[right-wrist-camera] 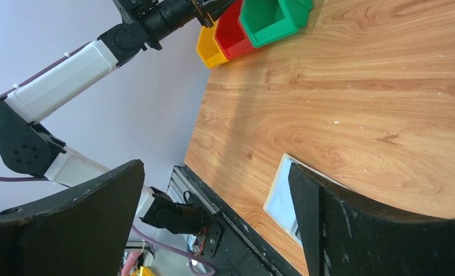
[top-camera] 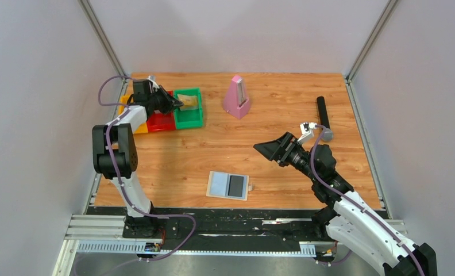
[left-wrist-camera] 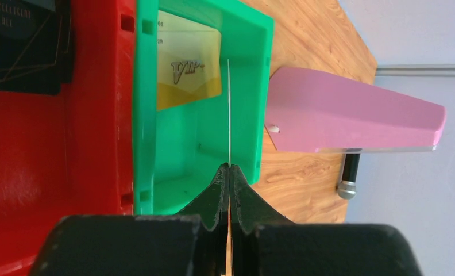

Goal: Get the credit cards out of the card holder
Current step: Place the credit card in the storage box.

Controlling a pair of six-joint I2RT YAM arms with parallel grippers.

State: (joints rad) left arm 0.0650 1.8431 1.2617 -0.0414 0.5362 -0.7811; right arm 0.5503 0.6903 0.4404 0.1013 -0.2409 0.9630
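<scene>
L gripper pinched on thin card, edge-on, over green bin, 11 o'clock. R gripper wide, empty, above wood tabletop. Card holder 6 o'clock. Grey walls.

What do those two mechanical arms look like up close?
Both the left arm and right arm have white shells with chunky black joints. A purple cable loops along each. The left pincer and right pincer are matte black, with two wedge-shaped fingers.

a lab test cell, with white panel walls and aluminium rail
</scene>
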